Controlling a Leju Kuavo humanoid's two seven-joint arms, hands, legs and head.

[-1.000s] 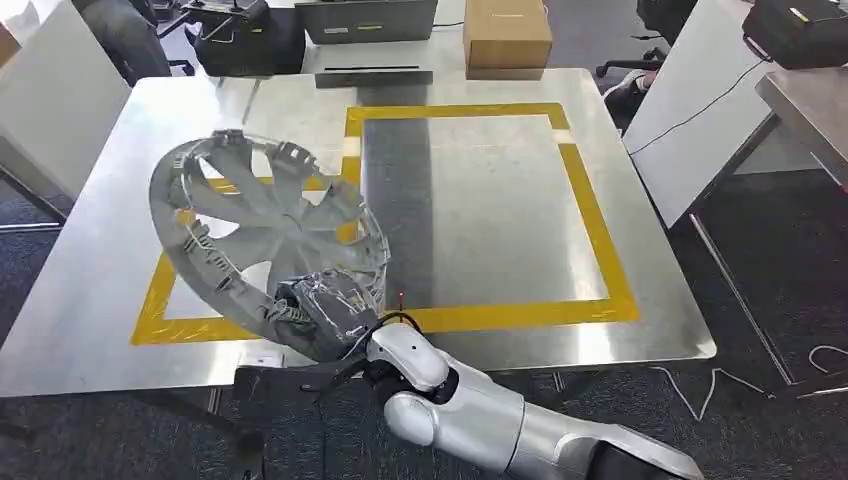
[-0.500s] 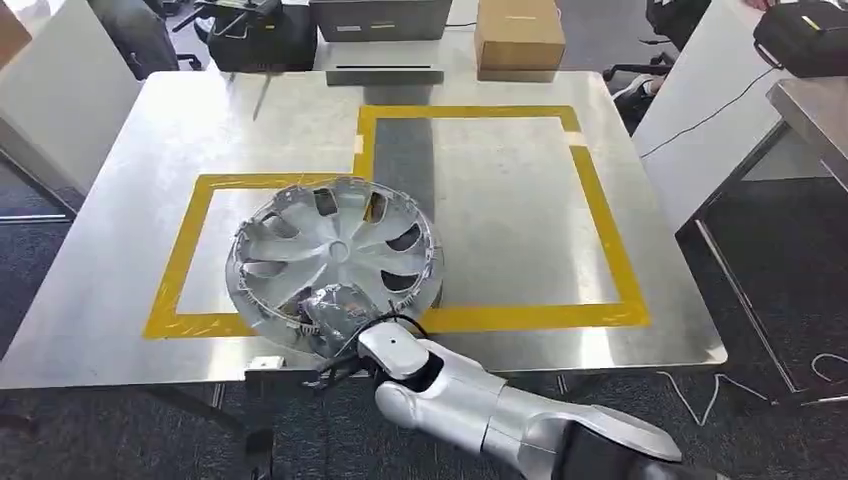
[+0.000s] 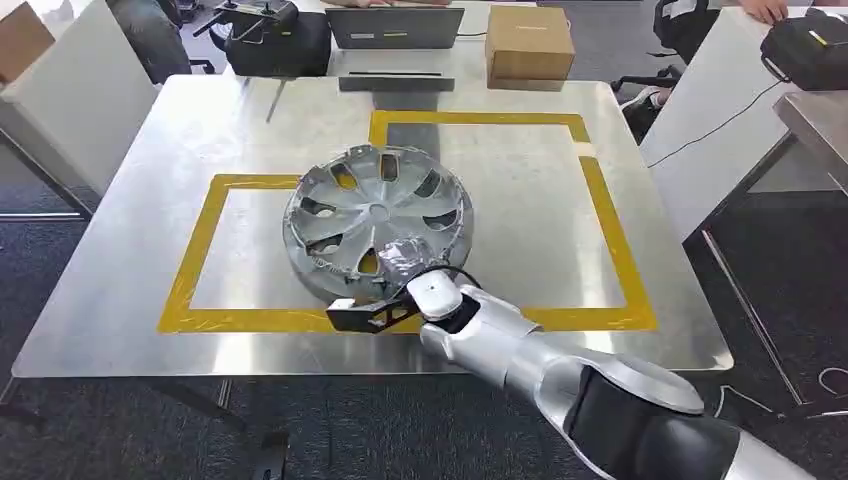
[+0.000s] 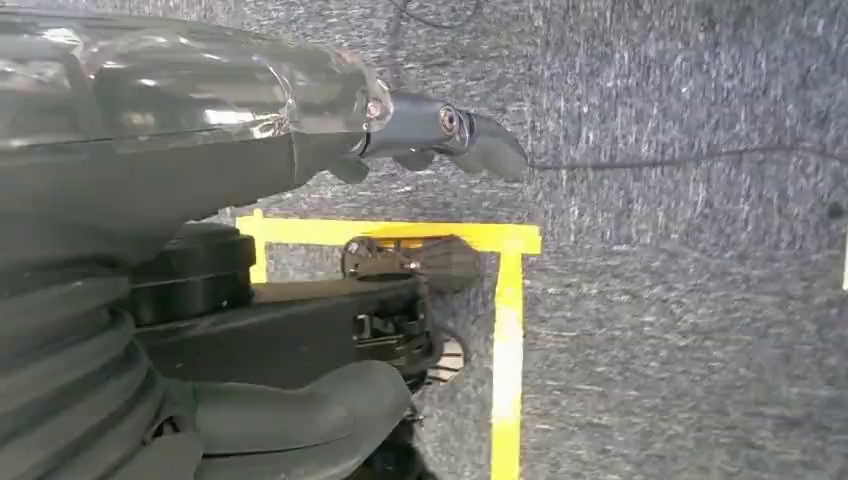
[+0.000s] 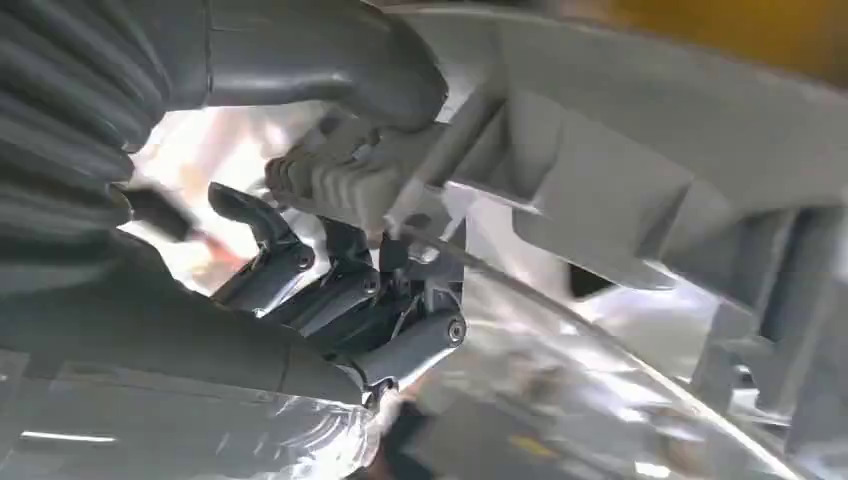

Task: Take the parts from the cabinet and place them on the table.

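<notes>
The wheel cover (image 3: 377,220) was gripped at its near rim by the right robot hand (image 3: 398,262), held just beyond it over the desk (image 3: 130,180). Release was judged outstanding; further parts possibly remained.

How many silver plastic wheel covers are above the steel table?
1. The silver spoked wheel cover is held above the yellow tape near the table's middle, its near rim gripped by the right hand.

- Our right arm (image 3: 540,365) reaches forward over the table's (image 3: 120,300) near edge.
- Our right hand (image 3: 400,262) grips the wheel cover's (image 3: 375,215) near rim.
</notes>
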